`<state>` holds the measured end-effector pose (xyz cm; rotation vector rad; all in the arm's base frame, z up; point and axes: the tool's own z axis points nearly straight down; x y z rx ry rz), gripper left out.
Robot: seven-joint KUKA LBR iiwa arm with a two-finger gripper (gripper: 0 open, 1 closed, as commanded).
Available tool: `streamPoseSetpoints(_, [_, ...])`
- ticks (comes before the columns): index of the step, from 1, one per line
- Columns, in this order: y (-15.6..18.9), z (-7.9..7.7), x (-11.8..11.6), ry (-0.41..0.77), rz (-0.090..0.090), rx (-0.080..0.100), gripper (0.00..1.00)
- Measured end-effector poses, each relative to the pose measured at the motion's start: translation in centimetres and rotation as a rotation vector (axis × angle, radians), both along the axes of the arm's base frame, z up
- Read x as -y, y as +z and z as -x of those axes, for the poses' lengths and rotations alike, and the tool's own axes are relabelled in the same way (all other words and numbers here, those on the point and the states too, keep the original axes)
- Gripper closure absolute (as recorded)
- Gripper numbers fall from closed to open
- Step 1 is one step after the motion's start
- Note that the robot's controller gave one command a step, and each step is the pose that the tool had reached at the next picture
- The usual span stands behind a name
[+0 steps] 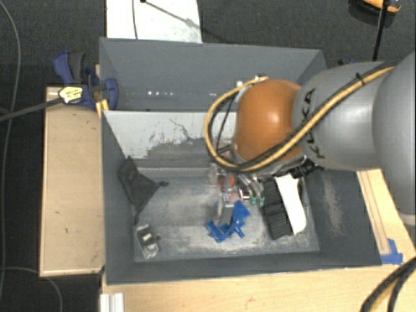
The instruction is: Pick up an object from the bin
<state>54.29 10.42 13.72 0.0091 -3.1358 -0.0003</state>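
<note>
Here, your pincer (227, 203) hangs low over a blue plastic piece (229, 226) midway along the front edge of the bin (195, 268); you cannot tell whether it is apart or together. The piece looks light, stiff and slick, so take its thicker middle. A black-and-white block (284, 208) lies just beside it, and a dark wedge (135, 184) sits by the left wall.

the gripper (227, 205) sits low over a blue plastic piece (229, 228) beside a black-and-white brush (286, 208).
</note>
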Motion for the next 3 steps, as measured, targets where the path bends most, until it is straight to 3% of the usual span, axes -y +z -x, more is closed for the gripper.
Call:
streamPoseSetpoints(1, [0.5, -0.2, 0.0, -0.003, -0.001, 0.008, 0.00])
streamPoseSetpoints(2, [-1.4, 0.5, 1.3, 0.067, -0.003, 0.011, 0.00])
streamPoseSetpoints(3, [-3.2, 2.1, 3.6, 0.053, -0.001, 0.006, 0.00])
